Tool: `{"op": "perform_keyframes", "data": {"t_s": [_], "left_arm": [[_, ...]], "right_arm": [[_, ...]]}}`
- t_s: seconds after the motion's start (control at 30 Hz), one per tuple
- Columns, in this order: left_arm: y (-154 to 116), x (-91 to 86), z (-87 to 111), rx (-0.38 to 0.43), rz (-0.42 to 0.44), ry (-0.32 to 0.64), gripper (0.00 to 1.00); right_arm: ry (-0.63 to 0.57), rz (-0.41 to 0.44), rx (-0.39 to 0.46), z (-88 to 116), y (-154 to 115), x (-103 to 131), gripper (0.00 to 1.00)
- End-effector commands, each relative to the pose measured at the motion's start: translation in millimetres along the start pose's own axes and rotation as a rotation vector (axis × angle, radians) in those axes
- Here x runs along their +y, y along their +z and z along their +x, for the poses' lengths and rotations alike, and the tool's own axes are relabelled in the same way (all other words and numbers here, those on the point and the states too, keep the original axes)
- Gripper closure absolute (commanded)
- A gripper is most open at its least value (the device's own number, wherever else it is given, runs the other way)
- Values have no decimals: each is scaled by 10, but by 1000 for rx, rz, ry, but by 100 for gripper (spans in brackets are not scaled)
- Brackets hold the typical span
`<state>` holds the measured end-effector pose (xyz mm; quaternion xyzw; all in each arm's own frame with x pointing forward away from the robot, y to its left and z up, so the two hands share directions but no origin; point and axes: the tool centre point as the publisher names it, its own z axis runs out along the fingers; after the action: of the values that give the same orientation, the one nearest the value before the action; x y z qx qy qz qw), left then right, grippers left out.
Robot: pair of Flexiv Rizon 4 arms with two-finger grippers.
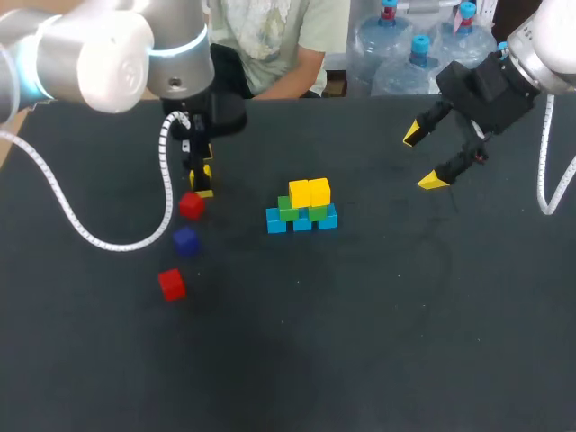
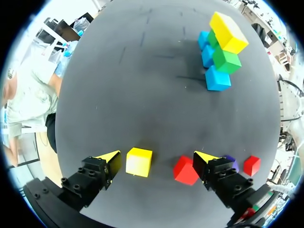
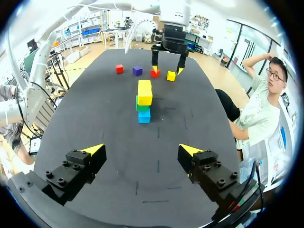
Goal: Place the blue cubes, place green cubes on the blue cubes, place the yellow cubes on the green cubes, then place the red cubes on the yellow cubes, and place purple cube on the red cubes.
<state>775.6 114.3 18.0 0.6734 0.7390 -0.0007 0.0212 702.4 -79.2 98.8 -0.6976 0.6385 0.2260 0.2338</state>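
On our left, a red cube [image 1: 172, 284] and the purple cube [image 1: 185, 240] lie loose, kept for the upper layers; our left gripper [image 2: 157, 159] stands open low over the table, with a yellow cube [image 2: 139, 162] and a second red cube [image 2: 185, 170] between its fingers, likely the next pick; the stack [image 1: 301, 209] of blue, green and yellow sits mid-table; our right gripper [image 1: 423, 157] hangs open well apart, probably to leave room.

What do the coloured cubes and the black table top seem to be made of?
The loose yellow cube and the red cube beside it look like painted wood or hard plastic, I cannot tell which: crisp edges, even colour, soft sheen. The table top looks like a matte mat or cloth: no glare, faint scuff marks.
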Motion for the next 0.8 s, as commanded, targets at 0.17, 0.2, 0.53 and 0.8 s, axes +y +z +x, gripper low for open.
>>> {"op": "perform_keyframes", "data": {"t_s": [0.17, 0.2, 0.53, 0.8], "left_arm": [[-2, -13, 36, 10, 7, -2, 0], [3, -20, 37, 13, 8, 1, 0], [61, -54, 54, 29, 17, -4, 0], [75, -18, 75, 29, 13, -14, 0]], "right_arm": [[-1, 0, -1, 1, 1, 0, 0], [-1, 0, -1, 1, 1, 0, 0], [-1, 0, -1, 1, 1, 0, 0], [-1, 0, -1, 1, 1, 0, 0]]}}
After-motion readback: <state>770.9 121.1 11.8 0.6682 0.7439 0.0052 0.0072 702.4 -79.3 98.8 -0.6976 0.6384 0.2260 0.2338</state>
